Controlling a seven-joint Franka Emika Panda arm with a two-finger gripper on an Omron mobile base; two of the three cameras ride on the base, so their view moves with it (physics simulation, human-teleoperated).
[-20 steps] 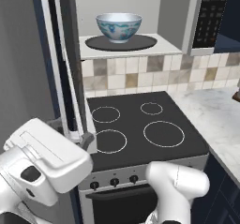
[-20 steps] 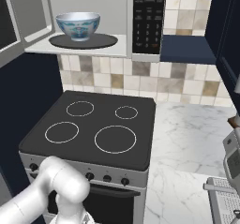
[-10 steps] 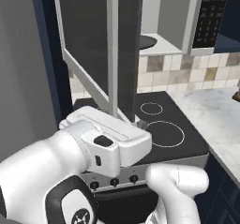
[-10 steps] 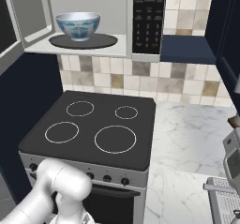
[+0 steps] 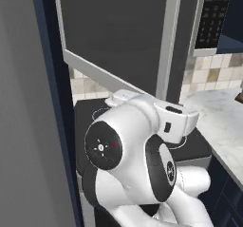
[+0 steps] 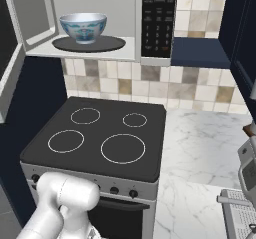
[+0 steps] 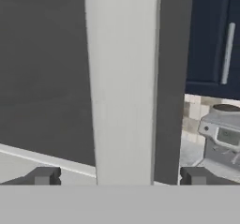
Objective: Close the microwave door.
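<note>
Dark grey panel with a pale silver frame, that's the microwave door point(image 5: 114, 31), and it hangs swung out on the left of the big grey microwave point(image 6: 95, 23), well short of shut. From the right base camera you can look straight into the pale cavity, where a blue-and-white patterned bowl point(image 6: 83, 27) sits on the dark round turntable plate point(image 6: 89, 44), so the opening is plainly uncovered.

The white arm is bunched up right under and in front of the door, above the black four-ring stove point(image 6: 100, 138). In the hand camera the claw point(image 7: 117, 176) has its two dark tips spread wide apart, holding nothing, with the door's pale vertical frame strip rising between them. My guess is it's parked there on purpose: tips either side of that edge let the hand push flat on the panel without slipping off.

Whether it's actually touching the door, I can't tell. Marble bench point(image 6: 200, 148) on the right is out of the way.
</note>
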